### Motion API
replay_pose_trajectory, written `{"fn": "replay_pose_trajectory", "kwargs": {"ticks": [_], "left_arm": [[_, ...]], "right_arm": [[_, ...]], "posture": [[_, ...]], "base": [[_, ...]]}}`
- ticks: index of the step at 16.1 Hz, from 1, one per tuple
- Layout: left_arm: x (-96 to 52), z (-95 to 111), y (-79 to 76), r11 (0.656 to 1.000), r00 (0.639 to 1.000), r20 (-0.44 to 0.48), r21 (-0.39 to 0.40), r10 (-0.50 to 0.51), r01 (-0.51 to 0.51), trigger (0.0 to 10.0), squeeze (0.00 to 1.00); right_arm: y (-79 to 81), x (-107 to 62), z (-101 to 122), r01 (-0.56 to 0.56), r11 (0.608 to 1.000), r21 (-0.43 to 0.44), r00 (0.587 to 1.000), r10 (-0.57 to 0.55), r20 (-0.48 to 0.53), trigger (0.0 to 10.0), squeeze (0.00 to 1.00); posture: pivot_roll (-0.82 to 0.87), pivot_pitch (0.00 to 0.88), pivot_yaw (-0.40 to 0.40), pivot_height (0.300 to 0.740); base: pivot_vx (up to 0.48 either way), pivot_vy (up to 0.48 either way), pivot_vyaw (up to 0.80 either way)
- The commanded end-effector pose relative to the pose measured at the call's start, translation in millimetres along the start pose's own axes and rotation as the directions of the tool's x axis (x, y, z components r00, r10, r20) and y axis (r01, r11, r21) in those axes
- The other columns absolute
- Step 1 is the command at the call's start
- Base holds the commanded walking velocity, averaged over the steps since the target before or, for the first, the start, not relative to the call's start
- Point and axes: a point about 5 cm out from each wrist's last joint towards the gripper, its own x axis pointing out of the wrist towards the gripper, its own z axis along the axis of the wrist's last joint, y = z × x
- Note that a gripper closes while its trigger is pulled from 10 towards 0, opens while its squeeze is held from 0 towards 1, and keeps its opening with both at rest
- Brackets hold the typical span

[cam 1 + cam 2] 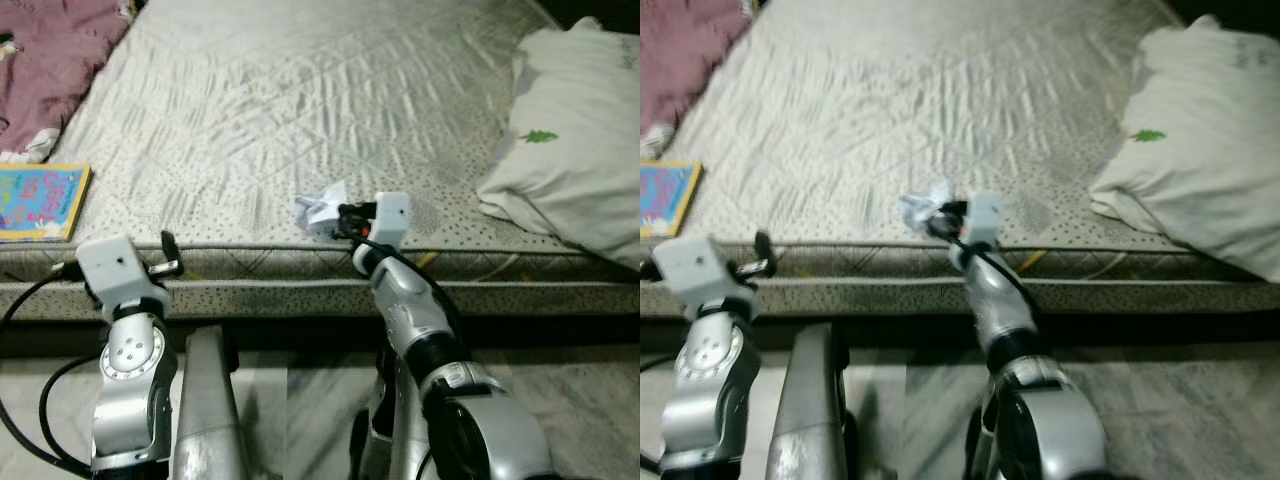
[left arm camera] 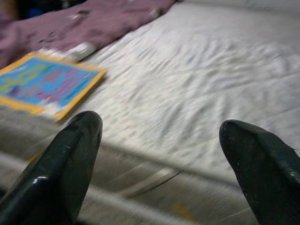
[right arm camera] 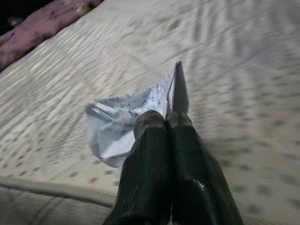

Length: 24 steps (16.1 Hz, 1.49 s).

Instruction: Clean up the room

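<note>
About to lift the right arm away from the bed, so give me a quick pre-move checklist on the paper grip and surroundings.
1. Right gripper shut on the crumpled paper: ok.
2. How much paper sits between the fingers: cannot tell; only an edge seems pinched.
3. Paper lying free near the mattress front edge, nothing resting on it: ok.
4. Left gripper open, holding nothing, hovering at the bed edge: ok.
5. Book and pillow apart from the paper: ok.

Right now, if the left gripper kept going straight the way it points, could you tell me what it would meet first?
Most likely the bed: the open left gripper points over the mattress edge at bare quilted surface. The book lies off to one side of that line, the purple blanket beyond it. Depth is hard to judge.
</note>
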Motion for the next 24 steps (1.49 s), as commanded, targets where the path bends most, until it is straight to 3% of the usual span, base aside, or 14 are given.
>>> {"fn": "replay_pose_trajectory", "kwargs": {"ticks": [1,3,6,10,14,16,24], "left_arm": [[1.7,0,-2.8,0.999,0.999,0.011,-0.025,-0.044,0.044,10.0,0.00],[6.3,4,-9.7,0.990,0.988,0.072,0.011,-0.140,0.140,10.0,0.00],[7.7,5,2.0,0.994,0.989,0.101,0.024,-0.104,0.102,10.0,0.00],[0.1,-5,15.6,0.994,0.993,0.095,0.084,-0.076,0.068,10.0,0.00],[4.3,-7,8.8,0.992,0.991,0.096,0.089,-0.098,0.089,10.0,0.00],[4.6,-10,3.3,0.990,0.988,0.083,0.052,-0.132,0.128,10.0,0.00],[6.3,-8,-0.8,0.988,0.982,0.113,0.037,-0.155,0.151,10.0,0.00]], "right_arm": [[2.6,-0.3,12,-0.025,0.999,-0.029,0.999,0.026,0.045,10.0,0.00],[-3.0,-8.7,18,-0.021,0.995,-0.101,0.995,0.030,0.092,10.0,0.00],[-21.3,-25.1,23,0.039,0.986,-0.161,0.990,-0.016,0.143,10.0,0.00],[-40.3,-54.5,18,0.097,0.976,-0.196,0.990,-0.073,0.123,10.0,0.00],[-25.1,-41.3,31,0.066,0.982,-0.180,0.986,-0.036,0.161,10.0,0.00],[-16.7,-34.3,37,0.048,0.985,-0.167,0.984,-0.018,0.177,10.0,0.00],[-18.7,-33.0,40,0.076,0.980,-0.184,0.983,-0.043,0.177,10.0,0.00]], "posture": [[0.13,0.000,-0.015,0.491],[0.12,0.000,-0.006,0.491],[0.13,0.000,-0.013,0.491],[0.13,0.000,-0.015,0.491],[0.13,0.000,-0.017,0.495],[0.12,0.000,-0.012,0.518],[0.12,0.000,-0.017,0.615]], "base": [[0.000,0.000,0.00],[0.000,0.000,0.00],[0.000,0.000,0.00],[0.000,0.000,0.00],[0.000,0.000,0.00],[0.000,0.000,0.00],[0.000,0.000,0.00]]}}
